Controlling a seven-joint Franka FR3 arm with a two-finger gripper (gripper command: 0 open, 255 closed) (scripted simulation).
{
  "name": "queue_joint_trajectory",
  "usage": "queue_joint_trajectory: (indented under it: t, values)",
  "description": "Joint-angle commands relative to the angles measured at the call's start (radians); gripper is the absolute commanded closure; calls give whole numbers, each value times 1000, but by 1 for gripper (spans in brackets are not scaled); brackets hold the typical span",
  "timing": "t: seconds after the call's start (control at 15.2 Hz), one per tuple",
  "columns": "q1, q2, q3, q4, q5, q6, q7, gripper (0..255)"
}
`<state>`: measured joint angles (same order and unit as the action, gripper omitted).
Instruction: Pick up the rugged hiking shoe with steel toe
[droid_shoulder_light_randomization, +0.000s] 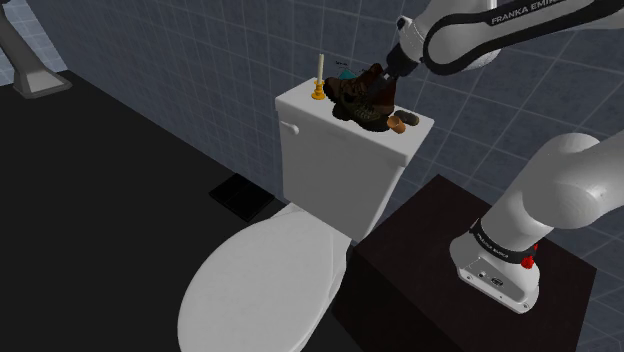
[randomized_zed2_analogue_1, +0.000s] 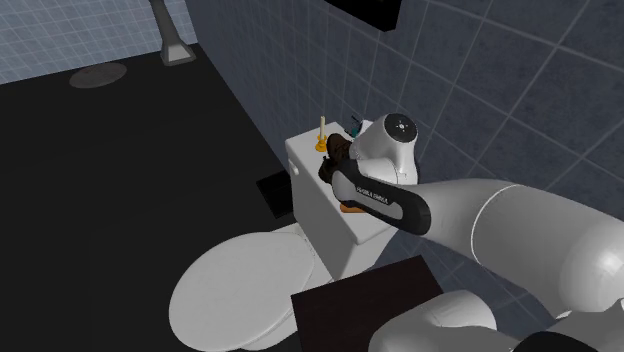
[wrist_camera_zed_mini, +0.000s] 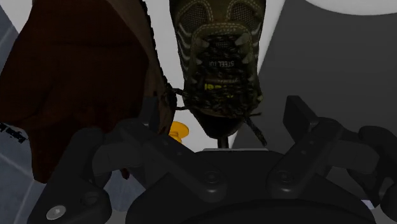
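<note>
An olive-and-black hiking shoe (wrist_camera_zed_mini: 219, 63) with "STEEL TOE" on its tongue lies on the white toilet tank lid (droid_shoulder_light_randomization: 300, 100), beside a taller brown boot (wrist_camera_zed_mini: 83, 83). In the shoulder view the olive shoe (droid_shoulder_light_randomization: 372, 117) sits just in front of the brown boot (droid_shoulder_light_randomization: 346, 88). My gripper (droid_shoulder_light_randomization: 380, 90) hangs right over the pair. In the wrist view the gripper (wrist_camera_zed_mini: 226, 121) is open, its fingers standing either side of the shoe's heel end with a gap to each side. Nothing is held.
A yellow-based white stick (droid_shoulder_light_randomization: 318, 82) stands at the tank's far corner, and a small orange thing (droid_shoulder_light_randomization: 398, 123) lies by the shoes. Below is the closed toilet lid (droid_shoulder_light_randomization: 265, 275). A tiled wall (droid_shoulder_light_randomization: 200, 60) rises just behind the tank. My dark stand (droid_shoulder_light_randomization: 420, 270) is beside the toilet.
</note>
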<state>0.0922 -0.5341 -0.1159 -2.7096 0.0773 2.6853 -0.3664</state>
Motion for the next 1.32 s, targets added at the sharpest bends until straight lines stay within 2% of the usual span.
queue_joint_trajectory:
  t: [0.0, 0.4, 0.53, 0.59, 0.73, 0.86, 0.92, 1.12, 1.19, 1.25]
  values:
    - [14, 36, -10, -17, 12, 65, -13, 0]
    - [42, 103, -35, -63, 35, 178, -38, 0]
    - [44, 103, -36, -63, 33, 178, -37, 0]
    - [46, 111, -39, -57, 35, 181, -39, 255]
    - [41, 94, -30, -84, 32, 190, -32, 255]
    - [41, 117, -13, -65, 32, 194, -15, 255]
    - [52, 129, -33, -66, 39, 209, -32, 255]
    - [70, 178, -25, -100, 51, 293, -20, 255]
    - [44, 103, -36, -63, 33, 178, -37, 255]
    - [36, 92, -29, -56, 32, 160, -35, 255]
